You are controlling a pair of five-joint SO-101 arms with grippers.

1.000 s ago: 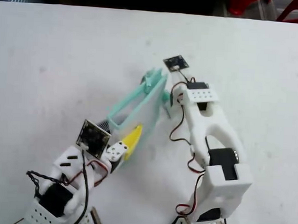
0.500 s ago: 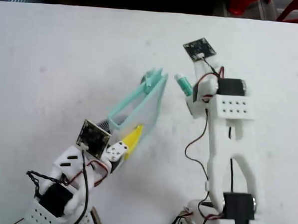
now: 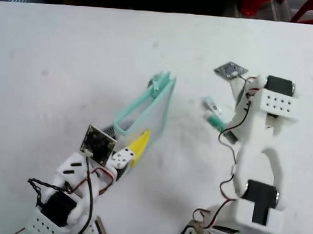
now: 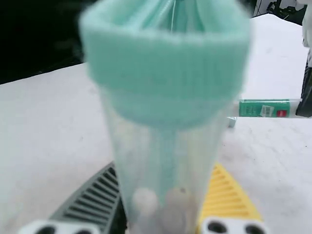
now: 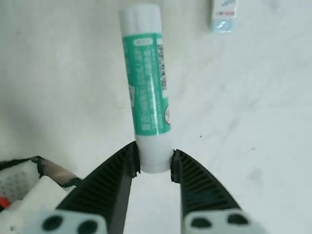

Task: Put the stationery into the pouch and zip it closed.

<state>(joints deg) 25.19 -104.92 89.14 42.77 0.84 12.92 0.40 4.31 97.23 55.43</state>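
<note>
Left gripper (image 3: 125, 137): fingers closed on the near end of the pouch (image 3: 146, 114), which sits mid-tabletop (image 3: 70, 55). Right gripper (image 5: 155, 163): fingers clamped on the white end of the glue stick (image 5: 146, 97), apart from the pouch, near a small eraser (image 5: 225, 10).

Illegible print on glue stick (image 5: 146, 97)

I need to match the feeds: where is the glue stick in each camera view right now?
High view: the glue stick is right of the pouch, apart from it, held in the right gripper.
Left wrist view: it lies crosswise beyond the pouch's side, one end at a dark finger.
Right wrist view: it points straight away, its white end clamped between the jaws.
Shared landmark: the right gripper shut on the stick's end.
</note>
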